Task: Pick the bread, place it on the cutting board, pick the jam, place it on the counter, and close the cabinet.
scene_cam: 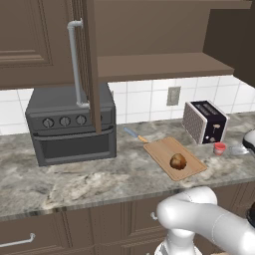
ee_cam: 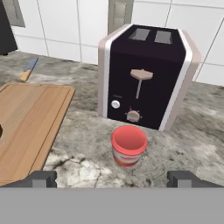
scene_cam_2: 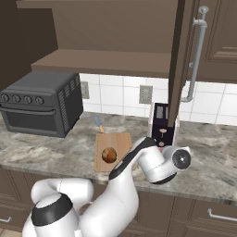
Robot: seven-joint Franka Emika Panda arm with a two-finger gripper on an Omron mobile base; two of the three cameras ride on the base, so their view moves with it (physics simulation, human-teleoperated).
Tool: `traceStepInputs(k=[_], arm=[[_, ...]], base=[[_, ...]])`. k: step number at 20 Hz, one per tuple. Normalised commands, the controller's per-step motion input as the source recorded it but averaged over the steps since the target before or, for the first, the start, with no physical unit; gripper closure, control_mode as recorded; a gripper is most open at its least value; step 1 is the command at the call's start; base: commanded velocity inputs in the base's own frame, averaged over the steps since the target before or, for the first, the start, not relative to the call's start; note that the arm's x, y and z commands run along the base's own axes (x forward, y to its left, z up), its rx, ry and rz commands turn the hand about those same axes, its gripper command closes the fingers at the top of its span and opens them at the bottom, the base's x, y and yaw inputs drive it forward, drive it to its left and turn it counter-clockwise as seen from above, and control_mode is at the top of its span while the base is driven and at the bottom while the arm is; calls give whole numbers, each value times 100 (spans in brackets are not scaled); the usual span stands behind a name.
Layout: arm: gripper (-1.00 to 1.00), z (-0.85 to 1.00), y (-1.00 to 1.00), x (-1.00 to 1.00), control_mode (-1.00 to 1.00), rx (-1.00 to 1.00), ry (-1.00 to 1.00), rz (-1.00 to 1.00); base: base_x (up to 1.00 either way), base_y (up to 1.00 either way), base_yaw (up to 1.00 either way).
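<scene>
The hand (ee_cam: 112, 179) hangs released, its two dark fingertips (ee_cam: 41, 178) spread wide and holding nothing. Straight ahead of it, centred between the tips, the jam (ee_cam: 128, 145) stands upright on the surface (ee_cam: 183, 144), apart from both tips. Just beyond the jar stands a dark toaster (ee_cam: 146, 76), close behind it. To the hand's left lies the cutting board (ee_cam: 30, 120), carrying the bread (scene_cam: 178, 161) near its middle. Past the board's far corner rests a small knife (ee_cam: 29, 70). Above the surface, the cabinet (scene_cam: 89, 60) has its doors swung open.
</scene>
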Motion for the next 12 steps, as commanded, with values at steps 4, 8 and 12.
traceStepInputs(k=[4, 8, 12], arm=[[-100, 17, 0, -16, -100, 0, -2, 0], [-100, 17, 0, -16, -100, 0, -6, 0], [-100, 18, 0, -17, -100, 0, -7, 0]], base=[[0, 0, 0], [0, 0, 0], [0, 0, 0]])
